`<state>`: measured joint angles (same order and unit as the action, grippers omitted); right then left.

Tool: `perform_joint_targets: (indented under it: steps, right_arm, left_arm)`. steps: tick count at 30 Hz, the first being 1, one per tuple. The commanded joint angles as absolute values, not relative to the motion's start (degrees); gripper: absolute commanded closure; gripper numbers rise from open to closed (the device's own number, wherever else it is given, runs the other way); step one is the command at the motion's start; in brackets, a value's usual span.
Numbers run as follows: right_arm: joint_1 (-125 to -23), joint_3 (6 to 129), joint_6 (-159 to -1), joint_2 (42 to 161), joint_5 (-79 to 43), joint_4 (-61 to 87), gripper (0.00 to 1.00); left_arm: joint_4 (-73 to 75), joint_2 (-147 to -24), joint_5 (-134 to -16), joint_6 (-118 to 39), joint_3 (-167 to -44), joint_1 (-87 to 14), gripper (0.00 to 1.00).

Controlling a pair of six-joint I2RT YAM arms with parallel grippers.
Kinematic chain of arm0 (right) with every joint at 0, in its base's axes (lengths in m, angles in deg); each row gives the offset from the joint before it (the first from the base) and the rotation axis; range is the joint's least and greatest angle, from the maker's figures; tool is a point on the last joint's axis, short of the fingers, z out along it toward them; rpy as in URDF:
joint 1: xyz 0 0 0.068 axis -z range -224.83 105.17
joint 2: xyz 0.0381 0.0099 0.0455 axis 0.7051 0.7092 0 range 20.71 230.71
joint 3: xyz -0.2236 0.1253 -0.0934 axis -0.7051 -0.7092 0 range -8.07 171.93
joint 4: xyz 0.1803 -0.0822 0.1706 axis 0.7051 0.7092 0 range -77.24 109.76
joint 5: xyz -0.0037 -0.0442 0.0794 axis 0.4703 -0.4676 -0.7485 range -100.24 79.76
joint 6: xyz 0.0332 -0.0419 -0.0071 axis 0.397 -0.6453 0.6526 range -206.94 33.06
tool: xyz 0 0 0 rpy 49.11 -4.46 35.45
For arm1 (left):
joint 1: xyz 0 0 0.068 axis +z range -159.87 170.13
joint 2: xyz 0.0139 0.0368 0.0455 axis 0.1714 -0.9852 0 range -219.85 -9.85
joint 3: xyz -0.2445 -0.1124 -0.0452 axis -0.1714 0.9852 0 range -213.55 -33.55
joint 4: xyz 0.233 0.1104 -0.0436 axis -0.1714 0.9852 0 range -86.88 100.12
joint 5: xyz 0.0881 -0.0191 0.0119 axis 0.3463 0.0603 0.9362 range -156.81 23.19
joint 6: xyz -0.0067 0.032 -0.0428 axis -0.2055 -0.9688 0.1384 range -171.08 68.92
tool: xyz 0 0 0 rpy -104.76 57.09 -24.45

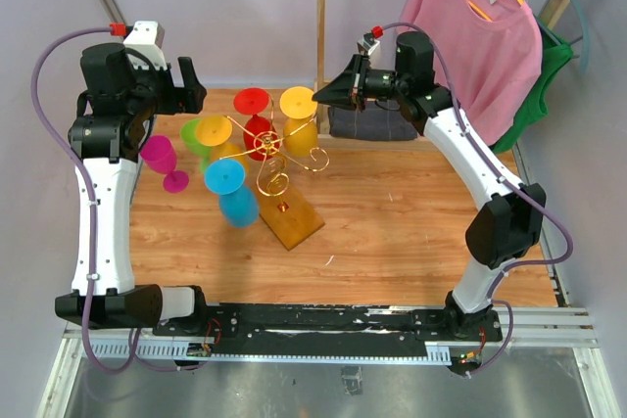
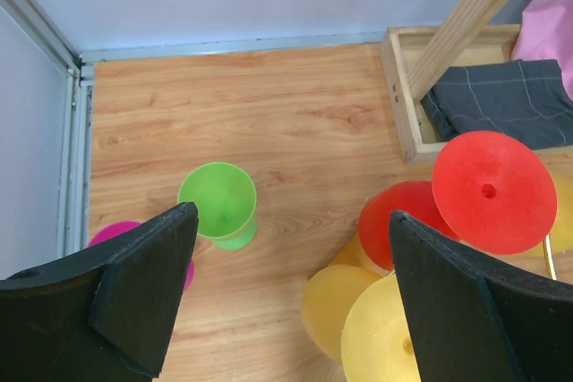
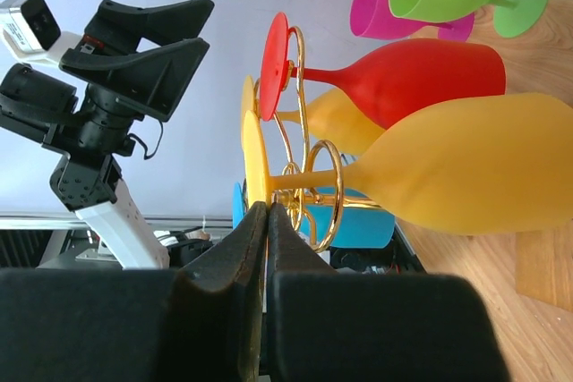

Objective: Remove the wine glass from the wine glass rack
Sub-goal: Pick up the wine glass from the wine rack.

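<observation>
The gold wire wine glass rack stands on its wooden base mid-table. Red, blue and two yellow glasses hang from it. My right gripper is shut on the foot rim of the right-hand yellow wine glass. In the right wrist view the gripper pinches that thin foot, and the glass's stem rests in a gold ring. My left gripper is open and empty above the table's far left. A green glass and a magenta glass stand below it.
A folded dark cloth lies in a wooden tray at the back, by an upright wooden post. A pink shirt and a green garment hang at the back right. Grey walls close off the left and the back.
</observation>
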<state>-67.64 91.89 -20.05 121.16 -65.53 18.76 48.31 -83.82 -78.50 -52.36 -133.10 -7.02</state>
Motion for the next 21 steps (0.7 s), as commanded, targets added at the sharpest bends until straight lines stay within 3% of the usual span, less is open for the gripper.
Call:
perform_joint_targets:
  steps: [1, 21]
  right_arm:
    - [-67.0, 91.1, -17.5, 119.2, -66.5, 14.7, 0.99]
    - [-64.0, 88.5, -18.8, 117.3, -64.7, 16.8, 0.99]
  left_arm:
    - [48.0, -83.6, -78.9, -52.7, -134.6, -7.2, 0.08]
    - [48.5, -83.3, -79.0, -52.7, -135.1, -7.2, 0.08]
